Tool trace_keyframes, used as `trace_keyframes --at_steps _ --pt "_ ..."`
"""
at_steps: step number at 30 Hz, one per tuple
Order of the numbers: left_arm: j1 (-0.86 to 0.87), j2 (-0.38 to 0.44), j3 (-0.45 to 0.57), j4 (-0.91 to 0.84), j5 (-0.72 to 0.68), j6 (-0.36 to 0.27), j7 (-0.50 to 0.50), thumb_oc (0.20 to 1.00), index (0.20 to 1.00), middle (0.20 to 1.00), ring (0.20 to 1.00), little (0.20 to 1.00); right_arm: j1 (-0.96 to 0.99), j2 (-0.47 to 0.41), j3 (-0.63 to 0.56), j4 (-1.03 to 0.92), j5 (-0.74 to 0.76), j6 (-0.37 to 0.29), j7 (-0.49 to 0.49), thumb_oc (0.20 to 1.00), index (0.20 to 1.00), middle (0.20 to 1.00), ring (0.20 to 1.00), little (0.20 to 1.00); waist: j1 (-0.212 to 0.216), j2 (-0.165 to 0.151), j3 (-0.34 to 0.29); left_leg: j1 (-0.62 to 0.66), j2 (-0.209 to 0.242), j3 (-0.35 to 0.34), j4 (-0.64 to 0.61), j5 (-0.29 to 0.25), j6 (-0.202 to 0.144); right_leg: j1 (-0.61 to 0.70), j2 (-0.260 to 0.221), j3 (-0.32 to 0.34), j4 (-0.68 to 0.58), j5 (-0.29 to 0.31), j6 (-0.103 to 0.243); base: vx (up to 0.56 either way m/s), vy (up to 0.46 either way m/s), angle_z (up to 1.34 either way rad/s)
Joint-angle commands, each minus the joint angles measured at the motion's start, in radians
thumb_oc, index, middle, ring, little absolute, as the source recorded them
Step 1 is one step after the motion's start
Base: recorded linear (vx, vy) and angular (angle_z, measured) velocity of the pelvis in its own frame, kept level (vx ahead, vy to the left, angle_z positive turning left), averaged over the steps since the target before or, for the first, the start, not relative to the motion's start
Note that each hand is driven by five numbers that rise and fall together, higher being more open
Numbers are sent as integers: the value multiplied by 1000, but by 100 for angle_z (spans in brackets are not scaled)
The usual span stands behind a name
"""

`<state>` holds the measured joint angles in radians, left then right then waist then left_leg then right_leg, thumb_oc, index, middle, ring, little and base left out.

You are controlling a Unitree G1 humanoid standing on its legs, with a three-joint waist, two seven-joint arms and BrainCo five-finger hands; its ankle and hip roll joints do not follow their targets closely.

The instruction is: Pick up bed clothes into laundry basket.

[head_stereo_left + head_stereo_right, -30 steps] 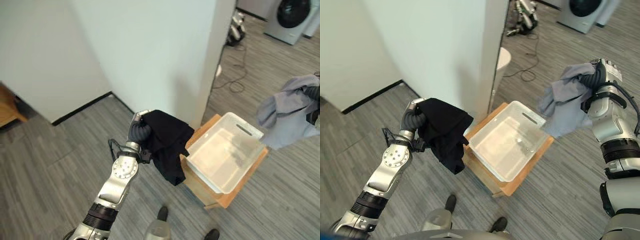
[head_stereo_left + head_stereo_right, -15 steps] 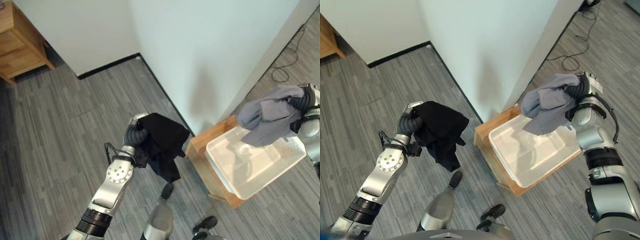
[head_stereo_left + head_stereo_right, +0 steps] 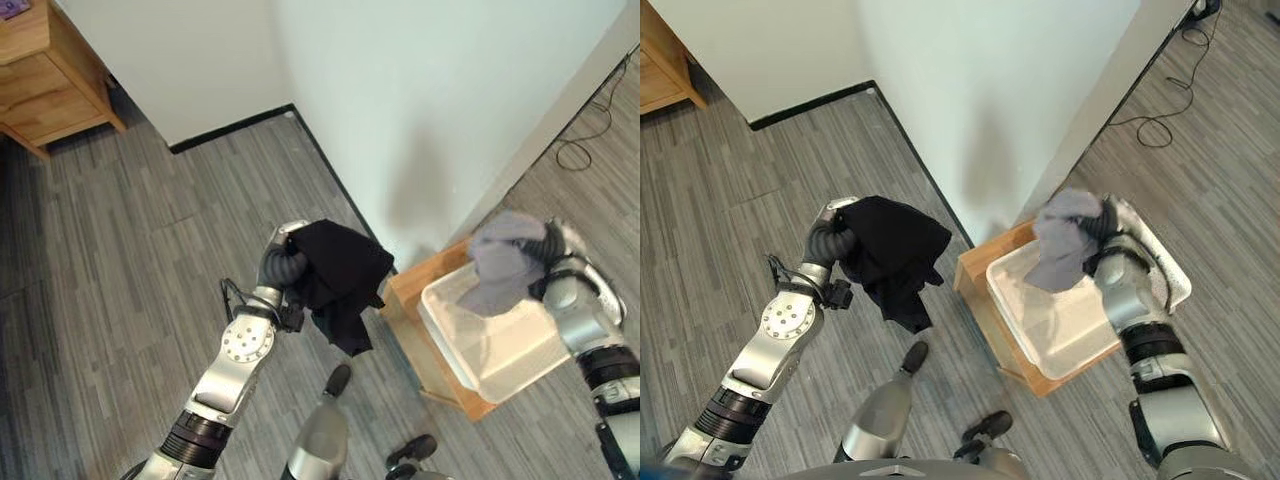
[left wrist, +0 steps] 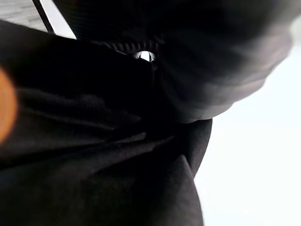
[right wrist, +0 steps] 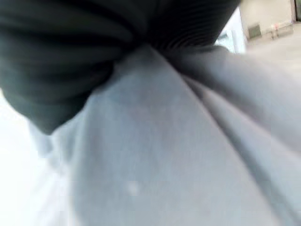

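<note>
My left hand [image 3: 281, 262] is raised over the floor, shut on a black garment [image 3: 340, 278] that drapes over it and hangs down; the same cloth [image 4: 94, 155] covers its fingers in the left wrist view. To the right, my right hand [image 3: 1112, 243] is shut on a bunched grey garment [image 3: 1060, 245], held just above the far side of the white laundry basket [image 3: 505, 362]. Folds of the grey cloth [image 5: 178, 155] run into the hand. The basket sits on a low wooden stand [image 3: 412, 330], with nothing else seen inside.
A white wall corner [image 3: 430, 120] rises directly behind the basket and stand. A wooden cabinet [image 3: 45, 85] stands at the far left against the wall. Grey plank floor [image 3: 120, 260] spreads out to the left and front.
The camera view has shifted. My right hand has come down with the grey garment, from above and beyond the basket to just over it. The left hand still holds the black garment up.
</note>
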<state>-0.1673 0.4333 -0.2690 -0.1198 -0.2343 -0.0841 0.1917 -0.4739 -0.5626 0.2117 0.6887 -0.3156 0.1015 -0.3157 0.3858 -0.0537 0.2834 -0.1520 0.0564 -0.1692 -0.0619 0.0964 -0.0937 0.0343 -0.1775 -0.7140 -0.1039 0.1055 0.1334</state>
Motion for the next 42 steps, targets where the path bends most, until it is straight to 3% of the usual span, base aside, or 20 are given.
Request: trace_keyframes --at_steps 1,6,18,19,20,21,28,29,32,36,39,42 --pt "-45 -19 -22 -64 -34 -85 -3 200 200 200 200 200 11 -45 61 -17 -3 -24 -6 200 200 200 200 200 -3 6 -59 -46 43 2 -25 -13 -77 126 -47 7 17 -134 49 3 18 4" --pt "-13 -9 -30 -57 -48 -86 -13 200 200 200 200 200 45 0 91 89 16 -37 17 200 200 200 200 200 -16 22 -68 -10 45 20 -25 -23 -74 148 -58 26 17 -136 52 12 13 -3" --pt "28 -21 -43 -33 -55 -86 -18 200 200 200 200 200 56 13 101 211 25 -32 33 200 200 200 200 200 -50 47 -88 23 46 47 -25 -31 -73 160 -71 52 17 -139 59 21 13 -10" --pt "27 -21 -46 -34 -55 -86 -18 200 200 200 200 200 50 15 104 228 26 -30 31 310 310 310 310 310 -49 49 -87 22 46 46 -25 -30 -74 160 -70 52 17 -140 59 0 0 0" --pt "27 -21 -46 -34 -55 -86 -18 200 200 200 200 200 49 15 105 229 26 -31 31 576 576 576 576 576 -49 49 -87 23 46 46 -25 -30 -74 160 -70 52 17 -140 59 0 0 0" --pt "24 -22 -47 -35 -53 -85 -16 200 200 200 200 200 42 11 108 246 24 -29 27 1000 1000 1000 1000 1000 -50 54 -87 24 47 47 -25 -30 -75 161 -70 51 17 -140 59 0 0 0" --pt "10 -28 -9 -24 -18 -79 19 200 200 200 200 200 34 -80 84 60 -87 -20 -10 1000 1000 1000 1000 1000 -74 66 -96 44 51 65 -25 -37 -76 168 -74 69 17 -140 61 4 9 -4" --pt "2 -32 13 -26 18 -81 46 200 200 200 200 200 34 -132 27 -106 -116 -29 -39 1000 1000 1000 1000 1000 -97 73 -106 61 56 83 -25 -45 -73 169 -77 90 17 -141 62 31 41 -19" --pt "-21 -31 23 -42 74 -90 79 200 200 200 200 200 52 -176 -73 -291 -118 -52 -97 1000 1000 1000 1000 1000 -129 81 -121 83 57 106 -25 -57 -69 168 -85 110 17 -138 65 14 32 -31" --pt "-43 -28 8 -55 96 -91 92 200 200 200 200 200 69 -199 -133 -352 -104 -67 -131 1000 1000 1000 1000 1000 -151 87 -132 94 55 122 -25 -58 -62 167 -91 126 17 -130 68 -3 11 -18" --pt "-120 -33 -28 -56 122 -89 111 200 200 200 200 200 163 -185 -217 -395 -63 -83 -158 1000 1000 1000 1000 1000 -207 102 -151 117 58 145 -25 -71 -56 164 -99 150 17 -126 72 15 14 -22" --pt "-171 -35 -62 -66 141 -92 114 200 200 200 200 200 214 -176 -236 -394 -62 -90 -168 1000 1000 1000 1000 1000 -230 111 -156 125 58 156 -25 -75 -53 160 -103 161 17 -123 74 10 -2 -14"
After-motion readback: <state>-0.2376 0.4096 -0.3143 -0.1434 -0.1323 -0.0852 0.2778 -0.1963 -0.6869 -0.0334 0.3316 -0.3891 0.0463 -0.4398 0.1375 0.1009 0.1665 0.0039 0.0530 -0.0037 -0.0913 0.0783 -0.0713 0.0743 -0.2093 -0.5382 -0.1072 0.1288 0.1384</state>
